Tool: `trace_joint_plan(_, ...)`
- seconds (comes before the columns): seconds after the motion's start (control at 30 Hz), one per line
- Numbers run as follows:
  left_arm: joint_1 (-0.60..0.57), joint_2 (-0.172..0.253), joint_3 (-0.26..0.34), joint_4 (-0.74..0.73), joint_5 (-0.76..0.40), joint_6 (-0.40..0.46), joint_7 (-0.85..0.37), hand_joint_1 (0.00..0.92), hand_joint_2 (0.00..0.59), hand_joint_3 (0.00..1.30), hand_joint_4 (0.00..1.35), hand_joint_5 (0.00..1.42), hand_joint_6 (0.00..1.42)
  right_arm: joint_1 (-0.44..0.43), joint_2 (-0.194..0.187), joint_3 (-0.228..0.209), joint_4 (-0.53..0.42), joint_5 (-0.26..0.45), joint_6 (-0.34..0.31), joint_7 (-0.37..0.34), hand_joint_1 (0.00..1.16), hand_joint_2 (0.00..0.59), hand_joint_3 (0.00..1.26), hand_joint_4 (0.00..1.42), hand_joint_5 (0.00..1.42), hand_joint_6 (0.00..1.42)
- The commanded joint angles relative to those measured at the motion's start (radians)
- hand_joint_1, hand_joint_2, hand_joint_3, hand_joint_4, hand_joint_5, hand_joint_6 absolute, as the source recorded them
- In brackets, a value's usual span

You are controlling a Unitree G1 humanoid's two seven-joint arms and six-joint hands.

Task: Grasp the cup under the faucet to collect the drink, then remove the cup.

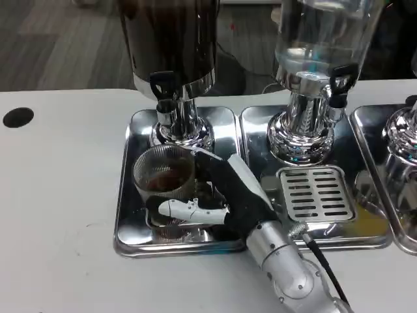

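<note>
On the far left of the white table (58, 195), well to the left of the cup, there is a round black hole (17, 117) in the tabletop.

The cup (164, 171) is a clear ribbed tumbler standing upright on the left steel drip tray (130, 222). It sits directly below the black faucet (162, 85) of the dark drink dispenser (171, 39), in front of that dispenser's chrome base (179, 127). A shallow layer of brown drink shows in the bottom of the cup.

My right hand (218, 192) is just right of the cup and open around it: one white finger (186, 209) curves across the cup's near side, low down, and the black palm lies against its right wall. Whether the far fingers also touch cannot be determined, because the cup and palm hide them. My silver right forearm (287, 264) runs from the hand toward the lower right, crossing the tray's front rim.

Right of the cup, a second tray (257, 130) carries a slotted grate (317, 193) and a clear dispenser (322, 36) with its own black faucet (340, 79). Farther right, another chrome base (404, 137) stands on a third tray (365, 124).
</note>
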Motion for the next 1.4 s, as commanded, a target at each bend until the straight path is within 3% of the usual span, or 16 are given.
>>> trace_joint_plan(0.03,-0.004,0.001,-0.009,-0.009,-0.002,0.014,-0.021,0.000,0.107,0.29,0.11,0.22,0.49,0.001,0.001,-0.009,0.011,0.003,-0.016,-0.015,0.66,0.033,0.27,0.30,0.27,0.16)
trace_joint_plan(1.0,-0.023,0.018,-0.007,-0.002,-0.015,0.043,-0.051,0.000,0.114,0.29,0.13,0.23,0.46,-0.015,0.023,-0.012,0.089,-0.013,-0.044,-0.056,0.68,0.054,0.29,0.33,0.30,0.18)
trace_joint_plan(1.4,-0.024,0.027,-0.006,0.008,-0.026,0.043,-0.057,0.000,0.115,0.30,0.13,0.23,0.46,-0.024,0.036,-0.002,0.119,-0.024,-0.057,-0.079,0.75,0.057,0.31,0.35,0.34,0.22)
